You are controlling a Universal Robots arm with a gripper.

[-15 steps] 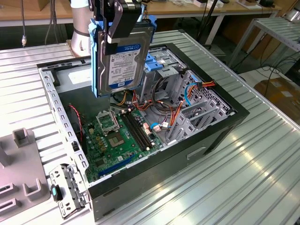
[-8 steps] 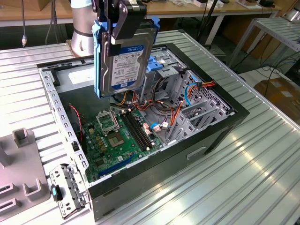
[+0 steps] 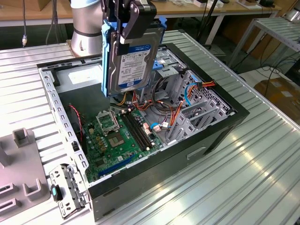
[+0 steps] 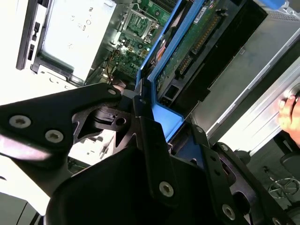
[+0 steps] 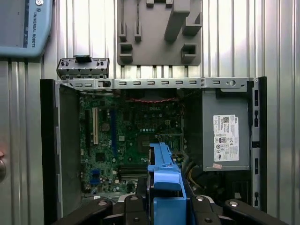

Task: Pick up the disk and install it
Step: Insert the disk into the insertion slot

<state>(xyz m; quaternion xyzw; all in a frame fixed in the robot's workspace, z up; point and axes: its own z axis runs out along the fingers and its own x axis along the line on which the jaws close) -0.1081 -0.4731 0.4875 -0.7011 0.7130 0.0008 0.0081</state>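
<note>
The disk hangs on edge above the open computer case, its white label with a blue band facing the exterior camera and blue rails along its sides. My gripper is shut on its upper end, black fingers pressing both faces. In the second wrist view the disk shows its green circuit board and a blue rail between the fingers. In the first wrist view the blue rail of the disk points at the motherboard, with my gripper clamped on it.
Inside the case lie the motherboard, a grey power-supply box, a metal drive cage and coloured cables. A grey fixture block and a loose metal bracket sit beside the case on the ribbed table. A hand shows at one edge.
</note>
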